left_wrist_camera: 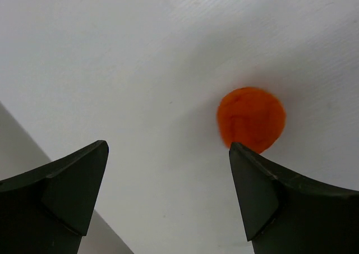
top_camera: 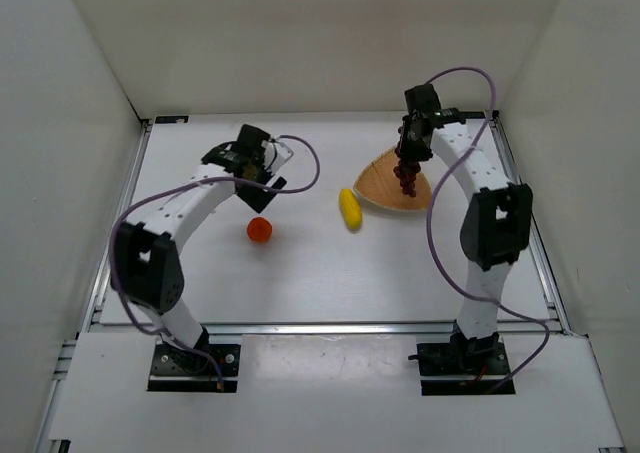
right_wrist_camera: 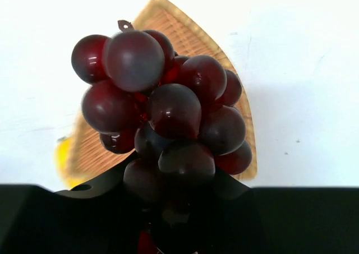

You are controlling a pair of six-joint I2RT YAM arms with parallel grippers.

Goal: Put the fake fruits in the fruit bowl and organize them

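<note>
My right gripper (top_camera: 410,153) is shut on the dark purple grape bunch (top_camera: 407,173) and holds it above the tan wicker fruit bowl (top_camera: 380,185). In the right wrist view the grapes (right_wrist_camera: 162,114) fill the middle and partly hide the fingers, with the bowl (right_wrist_camera: 168,24) below them. The yellow oblong fruit (top_camera: 349,209) lies on the table just left of the bowl. The orange ball (top_camera: 260,230) lies left of centre. My left gripper (top_camera: 262,178) is open and empty above and beyond the ball, which shows by the right fingertip in the left wrist view (left_wrist_camera: 251,119).
White walls enclose the table on the left, back and right. A metal rail (top_camera: 320,325) runs along the near edge. A yellow sliver of the oblong fruit (right_wrist_camera: 61,153) shows at the bowl's left edge in the right wrist view.
</note>
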